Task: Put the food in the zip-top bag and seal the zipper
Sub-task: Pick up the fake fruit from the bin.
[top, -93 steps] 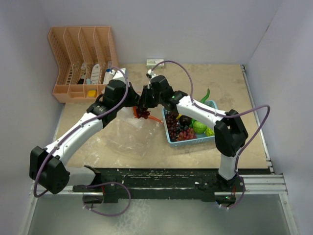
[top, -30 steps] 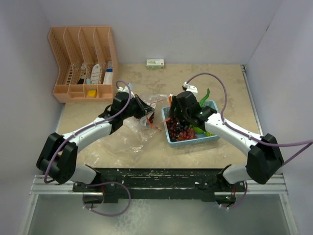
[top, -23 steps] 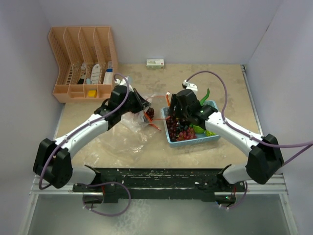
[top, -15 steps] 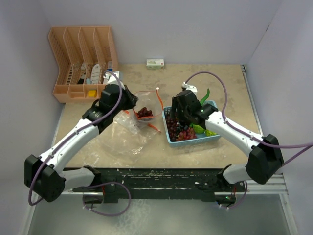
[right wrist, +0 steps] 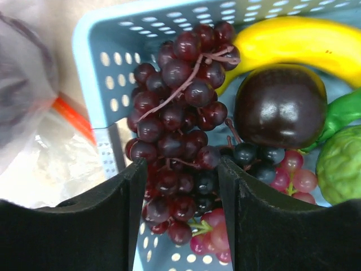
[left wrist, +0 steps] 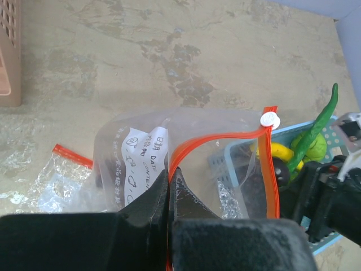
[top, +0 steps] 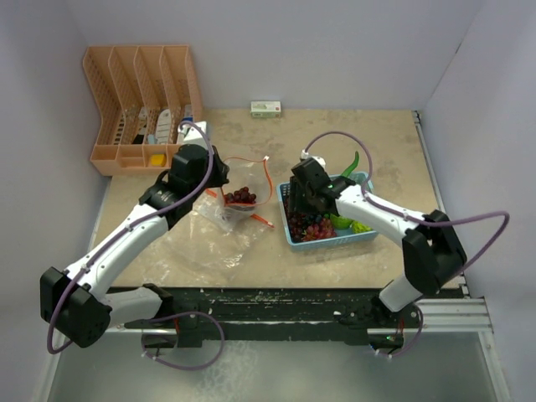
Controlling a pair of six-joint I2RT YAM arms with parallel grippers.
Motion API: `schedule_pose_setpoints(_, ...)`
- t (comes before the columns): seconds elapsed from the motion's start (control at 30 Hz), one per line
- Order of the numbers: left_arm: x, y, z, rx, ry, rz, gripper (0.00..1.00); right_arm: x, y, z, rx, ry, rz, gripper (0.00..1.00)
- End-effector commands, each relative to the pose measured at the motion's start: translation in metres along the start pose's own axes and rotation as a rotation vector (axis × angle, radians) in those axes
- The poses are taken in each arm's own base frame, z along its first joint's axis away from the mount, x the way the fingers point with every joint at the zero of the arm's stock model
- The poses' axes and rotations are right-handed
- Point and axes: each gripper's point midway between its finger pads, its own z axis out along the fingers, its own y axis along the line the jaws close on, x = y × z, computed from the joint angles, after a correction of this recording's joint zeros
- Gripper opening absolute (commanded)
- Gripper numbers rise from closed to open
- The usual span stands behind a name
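Left gripper (left wrist: 169, 189) pinched shut on zipper (left wrist: 217, 137); zip-top bag (left wrist: 132, 155) mouth open just ahead, 1 bagged grape bunch (top: 243, 196) inside. Right gripper (right wrist: 181, 169) spread open, jaws straddling dark grape bunch (right wrist: 180, 107) in basket (right wrist: 93, 68).

The zip-top bag (top: 219, 219) — grapes (top: 243, 196) inside — lies left of the basket (top: 331, 244).

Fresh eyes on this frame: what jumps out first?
The left claw is shut on the zip-top bag at its orange-red zipper, holding the mouth open mid-table with a dark grape cluster inside. Just right of it, the open right claw straddles a purple grape bunch in the light-blue basket, beside a yellow banana.
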Motion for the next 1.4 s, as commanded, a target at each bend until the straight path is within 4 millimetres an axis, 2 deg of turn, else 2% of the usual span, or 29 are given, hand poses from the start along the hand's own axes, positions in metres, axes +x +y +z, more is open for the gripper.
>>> schedule_pose_setpoints(0.0, -0.009, -0.007, -0.003, 0.040, -0.045, 0.003, 0.00, 0.002, 0.006, 0.011, 0.003, 0.015, 0.027, 0.55)
schedule_pose_setpoints(0.13, -0.010, -0.007, -0.003, 0.040, -0.044, 0.014, 0.00, 0.008, 0.012, 0.025, -0.018, 0.042, 0.028, 0.57)
schedule_pose_setpoints(0.37, -0.004, -0.007, -0.002, 0.048, -0.029, 0.010, 0.00, 0.039, 0.001, 0.052, 0.036, 0.125, 0.054, 0.69)
schedule_pose_setpoints(0.47, -0.002, -0.007, -0.002, 0.052, -0.023, 0.009, 0.00, 0.053, 0.002, 0.064, 0.025, 0.166, 0.062, 0.70)
schedule_pose_setpoints(0.57, -0.001, -0.008, -0.002, 0.058, -0.019, 0.007, 0.00, 0.064, 0.004, 0.073, 0.011, 0.199, 0.069, 0.63)
schedule_pose_setpoints(0.63, 0.000, -0.008, -0.002, 0.059, -0.018, 0.008, 0.00, 0.063, 0.007, 0.072, -0.006, 0.191, 0.077, 0.45)
schedule_pose_setpoints(0.73, 0.000, -0.008, -0.002, 0.056, -0.018, 0.004, 0.00, 0.050, 0.007, 0.062, 0.000, 0.151, 0.073, 0.10)
schedule_pose_setpoints(0.77, 0.000, -0.008, -0.002, 0.057, -0.018, 0.005, 0.00, 0.044, 0.007, 0.058, 0.002, 0.133, 0.068, 0.03)
schedule_pose_setpoints(0.8, 0.000, -0.007, -0.001, 0.055, -0.017, 0.005, 0.00, 0.036, 0.008, 0.053, 0.001, 0.114, 0.063, 0.00)
schedule_pose_setpoints(0.9, 0.000, -0.007, -0.002, 0.052, -0.020, 0.005, 0.00, 0.009, 0.016, 0.032, -0.026, 0.048, 0.039, 0.00)
schedule_pose_setpoints(1.0, 0.000, -0.005, -0.002, 0.045, -0.022, 0.008, 0.00, -0.026, 0.027, 0.000, -0.070, -0.044, 0.030, 0.00)
schedule_pose_setpoints(1.07, 0.000, -0.005, -0.002, 0.042, -0.022, 0.008, 0.00, -0.042, 0.029, -0.019, -0.081, -0.093, 0.030, 0.00)
schedule_pose_setpoints(1.37, 0.003, -0.004, 0.002, 0.038, -0.014, 0.009, 0.00, -0.084, 0.048, -0.086, -0.237, -0.253, -0.005, 0.00)
